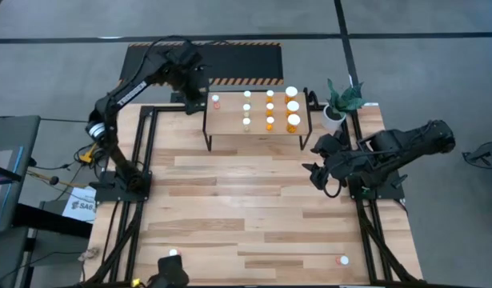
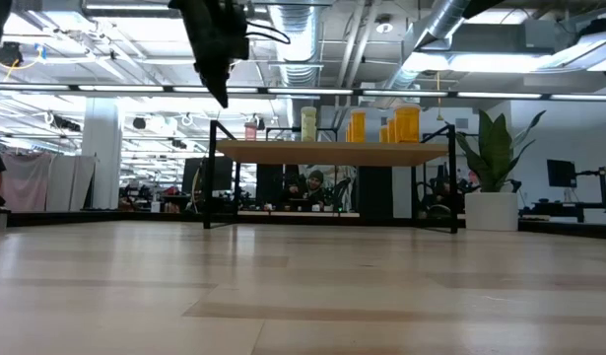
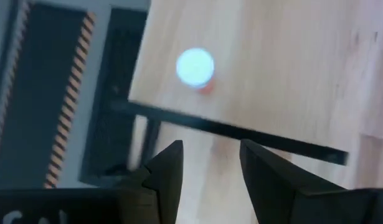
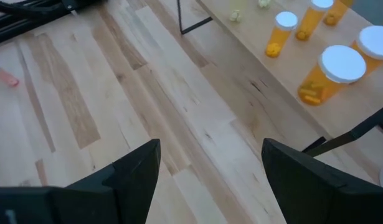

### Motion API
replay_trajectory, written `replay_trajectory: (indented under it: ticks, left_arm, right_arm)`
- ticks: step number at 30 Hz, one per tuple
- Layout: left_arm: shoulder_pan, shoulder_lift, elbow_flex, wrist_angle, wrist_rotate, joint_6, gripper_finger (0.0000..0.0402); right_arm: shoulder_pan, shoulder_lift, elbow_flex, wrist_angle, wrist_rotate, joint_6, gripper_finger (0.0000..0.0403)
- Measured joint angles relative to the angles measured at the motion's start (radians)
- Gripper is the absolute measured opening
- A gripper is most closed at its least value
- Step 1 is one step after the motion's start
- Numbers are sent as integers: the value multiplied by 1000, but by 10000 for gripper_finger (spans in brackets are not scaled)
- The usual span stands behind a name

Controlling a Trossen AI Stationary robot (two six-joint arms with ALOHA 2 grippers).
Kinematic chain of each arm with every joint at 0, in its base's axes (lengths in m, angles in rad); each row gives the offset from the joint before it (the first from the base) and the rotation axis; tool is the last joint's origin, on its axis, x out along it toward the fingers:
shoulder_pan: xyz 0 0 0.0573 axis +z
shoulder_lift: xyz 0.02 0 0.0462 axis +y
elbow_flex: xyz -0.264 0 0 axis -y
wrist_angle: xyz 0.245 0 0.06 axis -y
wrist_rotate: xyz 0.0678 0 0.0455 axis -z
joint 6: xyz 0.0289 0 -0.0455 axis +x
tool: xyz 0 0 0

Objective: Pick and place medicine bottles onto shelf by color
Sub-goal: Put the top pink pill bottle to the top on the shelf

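Observation:
The shelf, a light-wood board on black legs, stands at the table's far middle. On it stand one red-pink bottle at the left end, three yellow-green bottles, three small orange bottles and three larger orange bottles. My left gripper hangs open and empty above the shelf's left end, just off the red-pink bottle. My right gripper waits open above the table, near the shelf's right end. A red-pink bottle and another white-capped bottle rest on the table by its near edge.
A white pot with a green plant stands right of the shelf. A black mat with striped edges lies behind the table's far edge. Bare planks stretch between the shelf and the near edge.

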Motion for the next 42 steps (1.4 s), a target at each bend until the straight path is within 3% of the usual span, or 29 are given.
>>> replay_trajectory:
  ticks: [6,13,42]
  left_arm:
    - [-2,-8,-128,105,-5,153,107]
    - [-3,-1,-194,178,33,195,9]
    - [12,48,-194,306,52,149,0]
  right_arm:
    - [3,0,0,-10,1,-9,302]
    - [1,0,0,-12,4,-28,302]
    - [-53,0,0,-7,4,-6,302]
